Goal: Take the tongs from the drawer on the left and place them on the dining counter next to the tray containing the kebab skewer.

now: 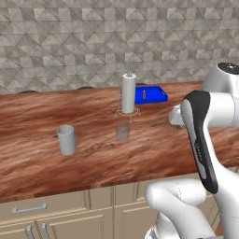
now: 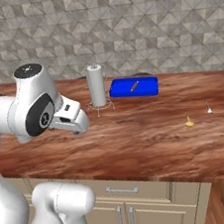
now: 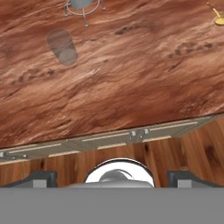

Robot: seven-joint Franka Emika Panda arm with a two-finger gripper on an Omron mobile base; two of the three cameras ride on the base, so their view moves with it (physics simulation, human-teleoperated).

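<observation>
The tongs are out of view. The drawer (image 1: 42, 207) (image 2: 125, 188) is a light-beige front with a silver bar handle under the dining counter (image 1: 93, 158) (image 2: 153, 143), and it is shut. The blue tray (image 1: 151, 94) (image 2: 134, 87) lies at the far side of the counter. The small orange-brown kebab skewer (image 1: 144, 94) (image 2: 134, 86) rests in it. My gripper (image 3: 112, 177) (image 2: 77, 124) hangs above the counter's near edge, pointing down. Its fingertips (image 3: 41, 178) stand wide apart, open and holding nothing.
A paper towel holder (image 1: 128, 93) (image 2: 96, 85) stands just left of the tray. A clear glass (image 1: 123, 130) (image 3: 64, 46) and a grey cup (image 1: 66, 139) stand mid-counter. A small yellow item (image 2: 189, 121) and a tiny silver utensil (image 2: 208, 107) lie to the right. Cabinet doors (image 2: 125, 219) sit under the drawer.
</observation>
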